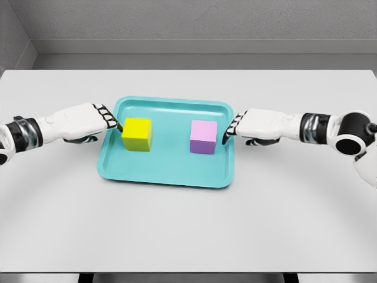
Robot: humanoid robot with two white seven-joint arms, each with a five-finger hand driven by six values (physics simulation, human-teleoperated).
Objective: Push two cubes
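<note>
- Grey walls close off the upper part of the frame, and a pale bench (188, 224) fills the rest, carrying a teal tray (168, 175) at its centre.
- At the left edge, the left arm comes in at mid-height, and the left hand (88, 122) lies flat and low. Its fingers (109, 120) are held straight and narrowly together, holding nothing, with the tips over the tray's left rim and touching, or all but touching, the left face of the yellow cube.
- The yellow cube (137, 134) sits in the left half of the tray, upright and square to it.
- The purple cube (204, 137) sits in the right half, well apart from the yellow one, on about the same line across the frame.
- At the right, the right hand (259, 125) mirrors the other: fingers (231, 131) straight, close together, holding nothing, tips at the tray's right rim just beside the purple cube; whether they touch it is unclear.
- The step in hand looks like the inward push. Doing it well probably means pressing each cube low and near the middle of its outer face, so it slides rather than tips or turns, with both hands moving slowly and evenly and the fingertips clearing the rim.
</note>
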